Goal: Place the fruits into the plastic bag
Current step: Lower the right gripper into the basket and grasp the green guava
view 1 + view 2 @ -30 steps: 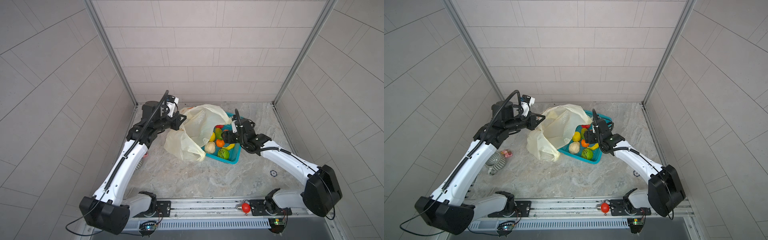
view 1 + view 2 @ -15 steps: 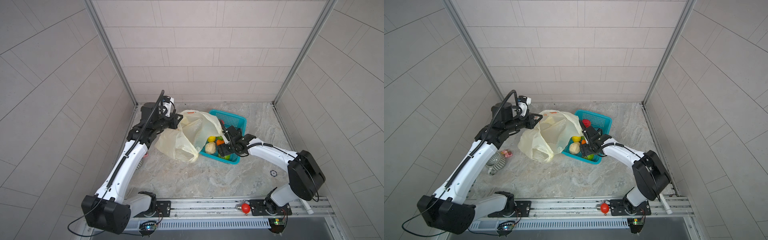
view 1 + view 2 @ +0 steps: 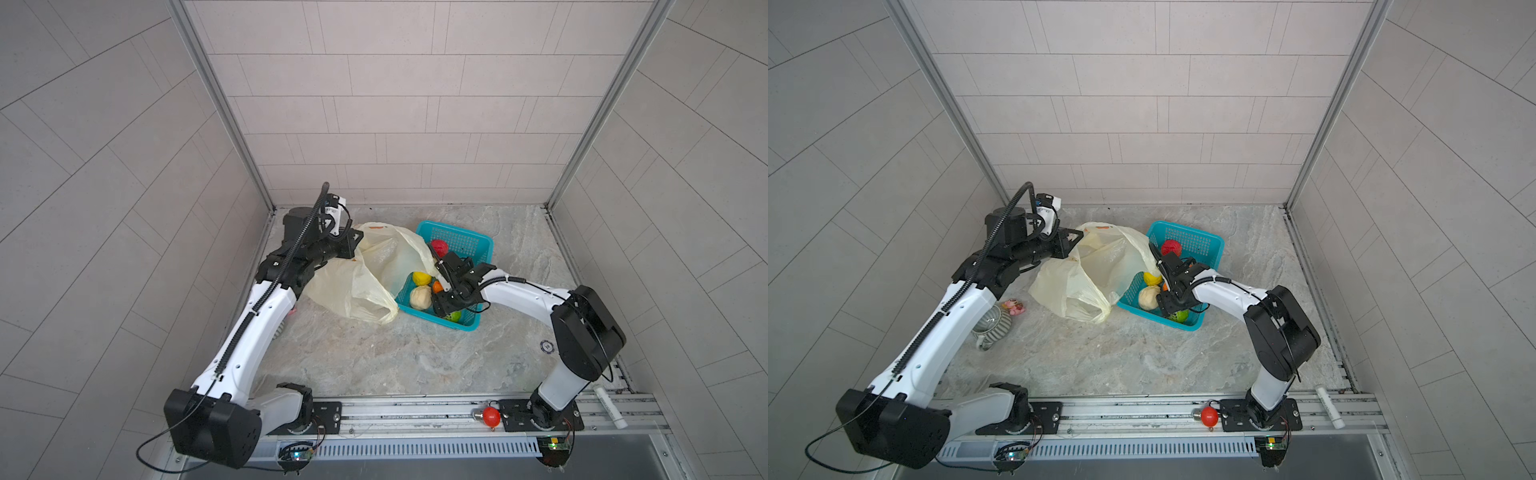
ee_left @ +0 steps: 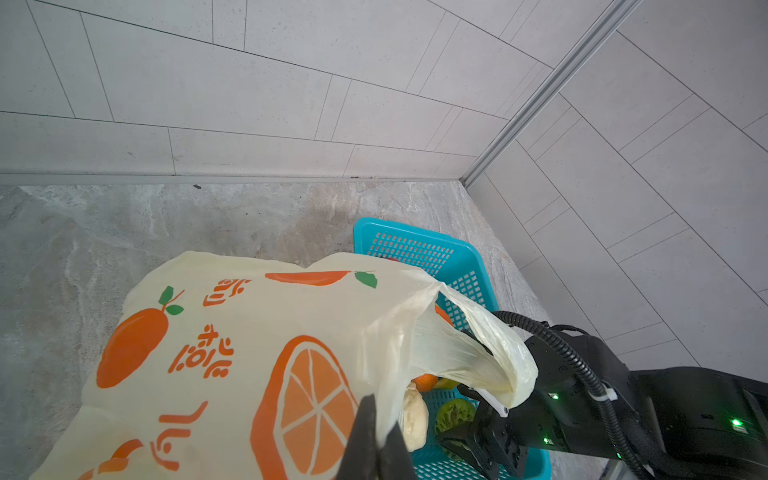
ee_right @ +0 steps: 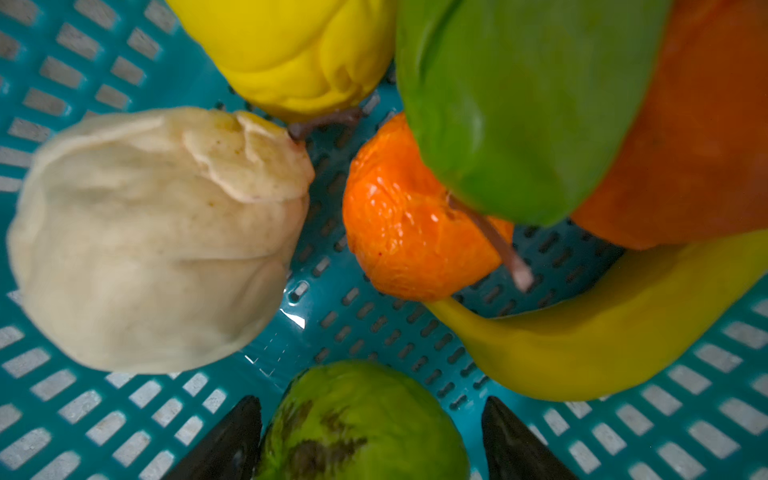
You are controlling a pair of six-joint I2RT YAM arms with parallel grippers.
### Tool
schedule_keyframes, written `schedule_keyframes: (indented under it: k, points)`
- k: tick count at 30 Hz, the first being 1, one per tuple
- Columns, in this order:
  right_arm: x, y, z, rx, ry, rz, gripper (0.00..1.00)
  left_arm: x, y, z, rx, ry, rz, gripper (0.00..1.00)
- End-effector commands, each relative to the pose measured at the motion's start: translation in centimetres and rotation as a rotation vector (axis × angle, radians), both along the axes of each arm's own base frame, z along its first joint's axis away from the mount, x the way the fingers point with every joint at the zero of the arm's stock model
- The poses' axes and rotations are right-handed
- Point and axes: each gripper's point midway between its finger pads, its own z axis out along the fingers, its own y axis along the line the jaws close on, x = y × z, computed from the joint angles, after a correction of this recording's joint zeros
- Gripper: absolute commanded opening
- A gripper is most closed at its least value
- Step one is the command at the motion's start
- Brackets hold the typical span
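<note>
Marbled surface (image 3: 374, 365), tiled walls (image 3: 395, 124). My left gripper (image 4: 376, 440) pinches the plastic bag (image 4: 232, 353); right gripper (image 5: 372, 411) gapes around a green fruit (image 5: 361, 428).

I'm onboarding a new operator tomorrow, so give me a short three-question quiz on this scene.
1. True or false: the left gripper is shut on the plastic bag.
2. Which fruit sits between the right gripper's fingers? A whitish fruit; B bumpy green ball; C banana.
3. Fill in: the bumpy red ball lies in the teal ___.
Key: 1 true; 2 B; 3 basket.
</note>
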Motion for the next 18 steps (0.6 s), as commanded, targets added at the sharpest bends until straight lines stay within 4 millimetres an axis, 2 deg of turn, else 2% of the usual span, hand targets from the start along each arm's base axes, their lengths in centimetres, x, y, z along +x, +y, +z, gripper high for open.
schedule_keyframes:
  k: [1, 7, 11, 16, 18]
  points:
    - [-1.2, -0.4, -0.5, -0.039, 0.057, 0.016, 0.74, 0.4, 0.3, 0.6, -0.006, -0.025, 0.019, 0.0]
    - [-1.3, 0.3, -0.1, -0.002, 0.069, 0.029, 0.41, 0.6, 0.4, 0.3, -0.01, -0.011, 0.032, 0.0]
    - [-0.7, 0.7, 2.6, 0.047, -0.006, 0.032, 0.38, 0.7, 0.5, -0.1, -0.006, -0.003, 0.046, 0.0]
    - [0.3, 0.4, 8.0, 0.098, -0.175, 0.042, 0.37, 1.0, 0.5, -0.3, -0.027, 0.014, 0.061, 0.0]
    - [0.5, -0.1, 9.6, 0.101, -0.228, 0.035, 0.37, 1.2, 0.6, -0.5, -0.039, 0.024, 0.073, 0.0]
